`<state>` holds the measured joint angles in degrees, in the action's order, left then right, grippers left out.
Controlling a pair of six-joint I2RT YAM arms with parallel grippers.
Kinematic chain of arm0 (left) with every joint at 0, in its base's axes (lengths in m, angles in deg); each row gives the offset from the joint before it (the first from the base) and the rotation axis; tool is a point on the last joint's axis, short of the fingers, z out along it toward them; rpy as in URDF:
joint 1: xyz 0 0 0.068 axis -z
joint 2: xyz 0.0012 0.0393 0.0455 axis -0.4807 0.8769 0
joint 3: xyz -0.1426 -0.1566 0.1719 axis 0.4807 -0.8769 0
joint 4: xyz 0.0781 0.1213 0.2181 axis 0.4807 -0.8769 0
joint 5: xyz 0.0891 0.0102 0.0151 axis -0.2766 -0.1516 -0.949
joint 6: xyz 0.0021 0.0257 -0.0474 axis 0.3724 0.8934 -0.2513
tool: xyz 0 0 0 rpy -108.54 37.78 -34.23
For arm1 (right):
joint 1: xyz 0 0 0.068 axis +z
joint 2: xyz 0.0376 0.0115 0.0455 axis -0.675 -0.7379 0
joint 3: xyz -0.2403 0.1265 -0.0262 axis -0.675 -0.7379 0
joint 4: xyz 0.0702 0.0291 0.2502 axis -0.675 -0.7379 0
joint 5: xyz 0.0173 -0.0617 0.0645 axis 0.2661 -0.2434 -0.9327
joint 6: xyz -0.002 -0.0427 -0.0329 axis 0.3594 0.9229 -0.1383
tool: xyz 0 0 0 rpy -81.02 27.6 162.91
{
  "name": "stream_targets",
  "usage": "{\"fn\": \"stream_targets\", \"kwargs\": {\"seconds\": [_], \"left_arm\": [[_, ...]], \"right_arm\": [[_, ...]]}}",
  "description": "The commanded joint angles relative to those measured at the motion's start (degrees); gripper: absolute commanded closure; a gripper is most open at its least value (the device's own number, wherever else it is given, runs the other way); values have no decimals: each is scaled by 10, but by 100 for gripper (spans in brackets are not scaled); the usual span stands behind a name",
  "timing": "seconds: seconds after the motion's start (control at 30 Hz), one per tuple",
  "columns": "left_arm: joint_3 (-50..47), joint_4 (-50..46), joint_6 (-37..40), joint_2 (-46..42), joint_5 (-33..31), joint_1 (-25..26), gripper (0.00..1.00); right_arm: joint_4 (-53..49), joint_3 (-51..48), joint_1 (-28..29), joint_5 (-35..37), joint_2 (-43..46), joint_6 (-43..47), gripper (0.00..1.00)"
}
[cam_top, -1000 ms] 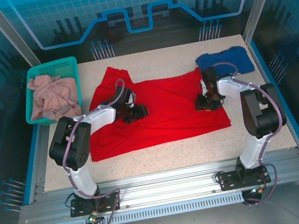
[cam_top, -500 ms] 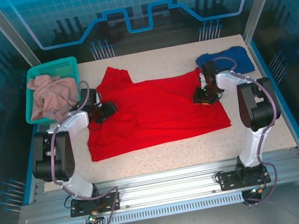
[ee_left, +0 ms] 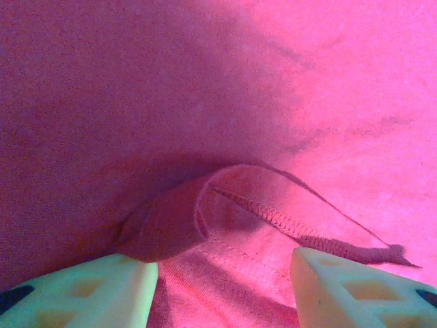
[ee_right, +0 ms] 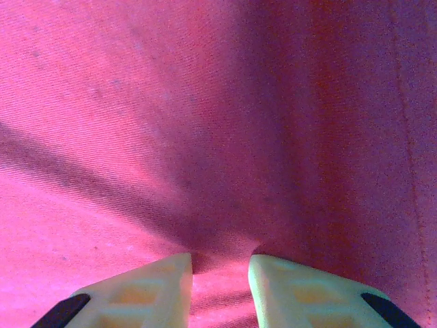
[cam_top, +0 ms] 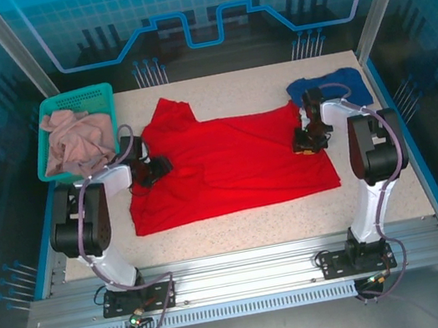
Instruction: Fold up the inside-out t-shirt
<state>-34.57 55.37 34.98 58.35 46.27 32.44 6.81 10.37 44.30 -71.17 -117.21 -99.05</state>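
Observation:
The inside-out t-shirt (cam_top: 229, 171) is bright red and lies spread across the middle of the table. My left gripper (cam_top: 152, 169) rests low on its left edge. In the left wrist view the left gripper (ee_left: 222, 263) is open, its fingers (ee_left: 102, 287) wide apart over a curled hem and stitched seam of the t-shirt (ee_left: 307, 102). My right gripper (cam_top: 307, 142) presses on the shirt's right side. Seen from the right wrist, the right gripper (ee_right: 220, 263) keeps a narrow gap, and the t-shirt (ee_right: 136, 102) puckers up between the tips.
A green basket (cam_top: 72, 99) holding a pale pinkish garment (cam_top: 75, 142) stands at the back left. A dark blue t-shirt (cam_top: 341, 85) lies at the back right, just behind my right gripper. Bare table (cam_top: 239, 228) runs along the front of the shirt.
My left gripper has travelled left from the shirt's middle to its left edge. The right gripper has shifted slightly right and back, and its jaws have narrowed.

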Motion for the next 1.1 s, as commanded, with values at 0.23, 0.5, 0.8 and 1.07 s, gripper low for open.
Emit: {"fn": "stream_targets", "kwargs": {"seconds": [0.23,0.5,0.8,1.07], "left_arm": [[-108,-60,-31,-115,-20,34,43],[16,-45,3,-106,-61,31,40],[273,-70,73,110,-73,7,41],[550,-194,140,315,-65,4,41]], "right_arm": [[-47,-128,35,87,71,-16,69],[4,-96,49,83,126,-26,58],[82,-54,60,59,149,-8,54],[92,-47,60,53,144,10,53]]}}
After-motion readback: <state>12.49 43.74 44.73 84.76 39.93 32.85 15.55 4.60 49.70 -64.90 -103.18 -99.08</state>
